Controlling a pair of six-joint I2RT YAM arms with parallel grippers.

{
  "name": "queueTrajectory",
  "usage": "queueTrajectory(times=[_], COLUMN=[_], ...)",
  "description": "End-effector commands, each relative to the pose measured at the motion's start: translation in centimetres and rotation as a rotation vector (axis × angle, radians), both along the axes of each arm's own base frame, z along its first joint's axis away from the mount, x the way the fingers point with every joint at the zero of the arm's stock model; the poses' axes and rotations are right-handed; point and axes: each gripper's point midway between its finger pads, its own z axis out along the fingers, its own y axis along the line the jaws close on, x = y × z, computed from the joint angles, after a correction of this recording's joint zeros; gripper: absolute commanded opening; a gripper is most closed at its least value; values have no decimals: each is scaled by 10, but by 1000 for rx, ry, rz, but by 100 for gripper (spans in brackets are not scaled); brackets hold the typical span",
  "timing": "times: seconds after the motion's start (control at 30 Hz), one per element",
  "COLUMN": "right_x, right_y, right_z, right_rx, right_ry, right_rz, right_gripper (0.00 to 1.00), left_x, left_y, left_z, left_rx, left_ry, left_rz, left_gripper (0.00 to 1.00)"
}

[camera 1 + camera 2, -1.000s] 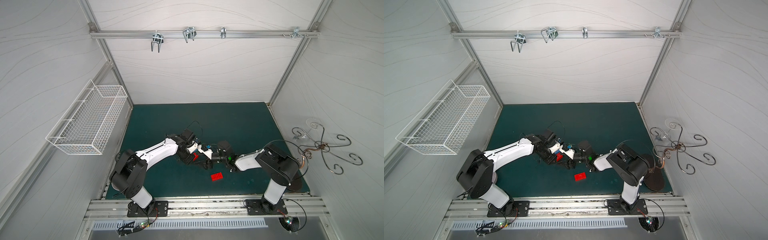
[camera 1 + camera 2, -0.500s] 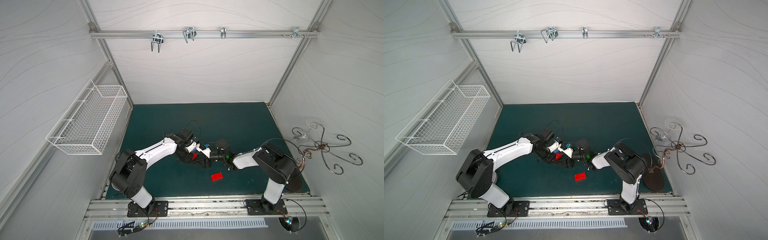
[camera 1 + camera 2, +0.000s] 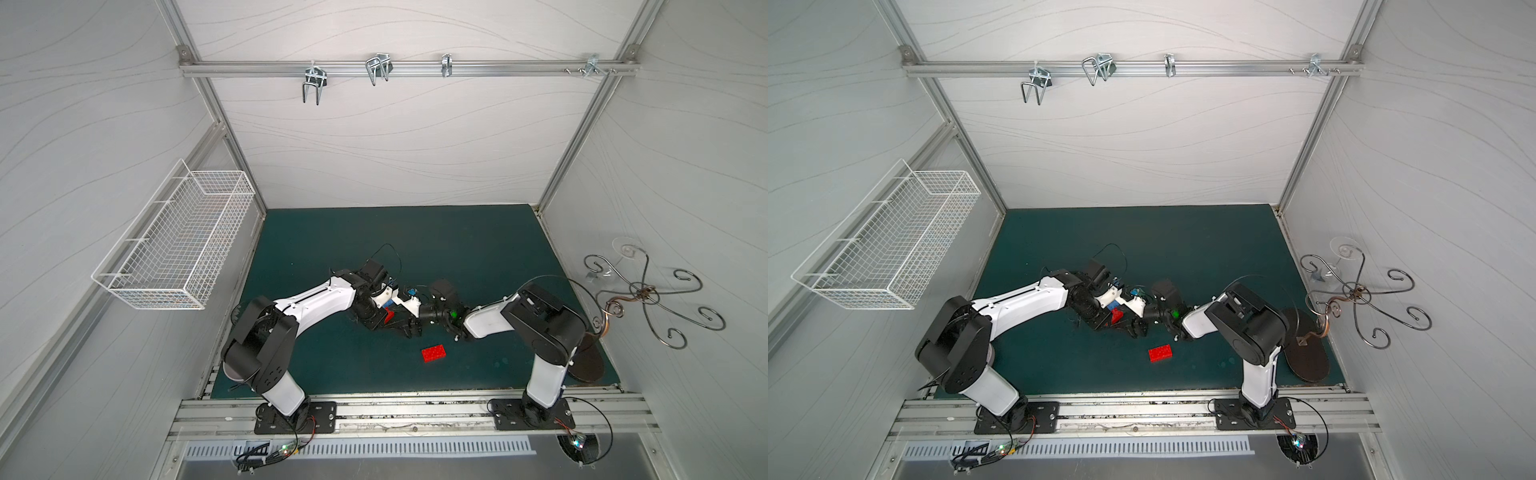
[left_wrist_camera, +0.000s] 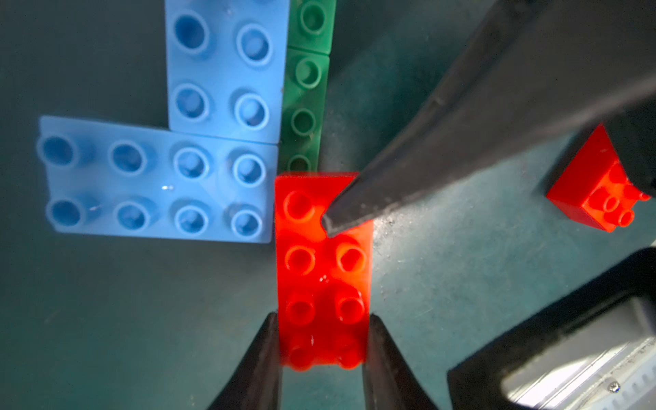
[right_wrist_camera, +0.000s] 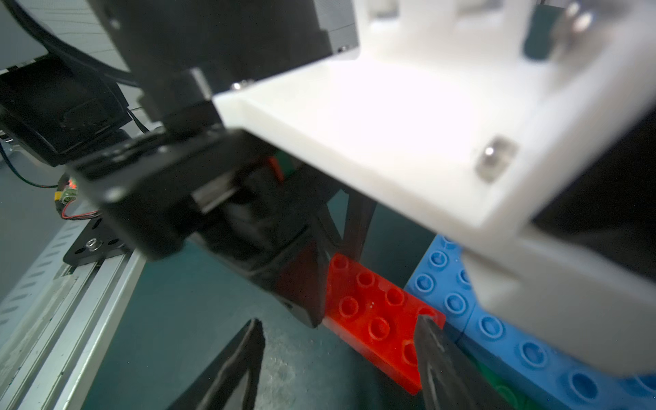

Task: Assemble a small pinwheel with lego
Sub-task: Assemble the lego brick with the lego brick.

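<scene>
The pinwheel [image 4: 220,149], part built, lies on the green mat [image 3: 457,241] between the arms: two blue bricks [image 4: 156,184] in an L over green bricks [image 4: 305,96]. The left gripper [image 4: 321,333] clamps the end of a red 2x4 brick [image 4: 323,269] butted against them. The right gripper [image 5: 339,324] stands part open, holding nothing, one fingertip [image 4: 340,213] on that brick's top. A second red brick [image 3: 434,354] lies loose nearby.

red brick [image 4: 321,269], blue bricks [image 4: 159,184] — teal mat [image 4: 106,319].
</scene>
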Motion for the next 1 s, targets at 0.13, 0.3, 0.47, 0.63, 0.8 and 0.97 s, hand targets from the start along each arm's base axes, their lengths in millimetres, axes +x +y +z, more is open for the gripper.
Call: queueTrajectory(times=[0.13,0.3,0.47,0.63,0.8,0.97], right_x=[-1,-1,-9,-10,17,15], right_y=[-12,-12,-12,-13,-27,-39], right_z=[-28,-28,-29,-25,-1,3], right_rx=[-55,-53,-40,-22,121,111], right_ry=[98,110,118,86,168,91], right_rz=[-31,-28,8,3,-101,-110], right_gripper=[69,68,65,66,66,65], left_x=[18,20,16,14,11,12], left_y=[-13,-11,-10,-6,-9,-7], left_z=[3,2,-3,-1,-2,-2], left_rx=[1,11,26,35,22,36], left_ry=[-61,-67,-40,-49,-29,-32], left_rz=[-5,3,6,10,-2,-10], left_gripper=[0,0,0,0,0,0])
